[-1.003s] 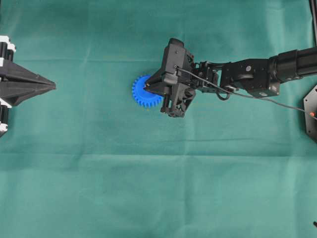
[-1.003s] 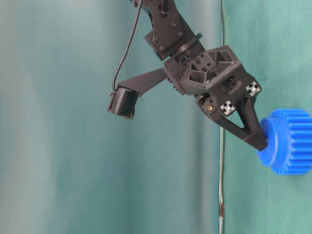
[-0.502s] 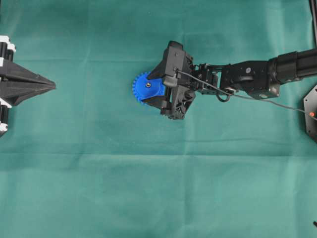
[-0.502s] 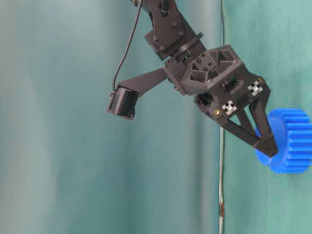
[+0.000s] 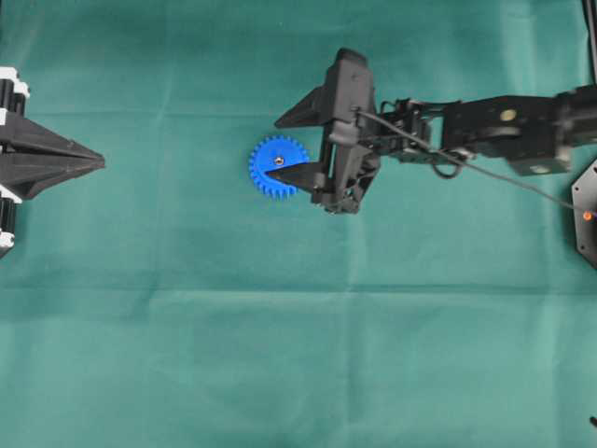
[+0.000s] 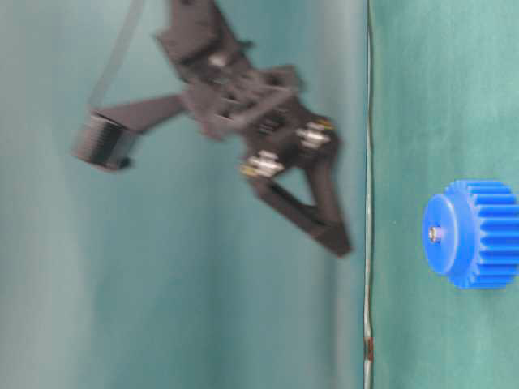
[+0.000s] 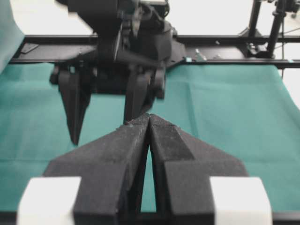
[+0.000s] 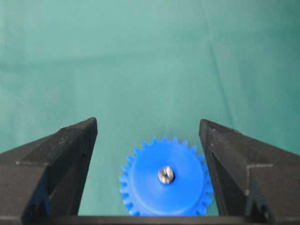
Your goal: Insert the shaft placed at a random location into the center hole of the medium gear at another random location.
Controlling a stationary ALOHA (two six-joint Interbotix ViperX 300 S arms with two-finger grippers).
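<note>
The medium gear [image 5: 280,169], bright blue and toothed, lies flat on the green cloth. The shaft [image 5: 278,161] stands in the center hole of its hub, with its silver end [image 8: 165,175] showing and filling the hole. My right gripper [image 5: 272,149] hangs open above the gear, one finger on each side, touching neither the gear nor the shaft. The table-level view shows this gripper [image 6: 339,243] blurred and well clear of the gear [image 6: 474,235]. My left gripper [image 5: 101,162] rests at the far left, shut and empty, its tips [image 7: 149,117] pressed together.
Green cloth [image 5: 298,355] covers the whole table. A black fixture with an orange dot [image 5: 587,215] sits at the right edge. The right arm [image 5: 504,135] and its cable stretch from the right edge toward the gear.
The right gripper has opened, let go of the shaft, and lifted away from the gear. The shaft now stands in the hub. The left arm has not moved.
</note>
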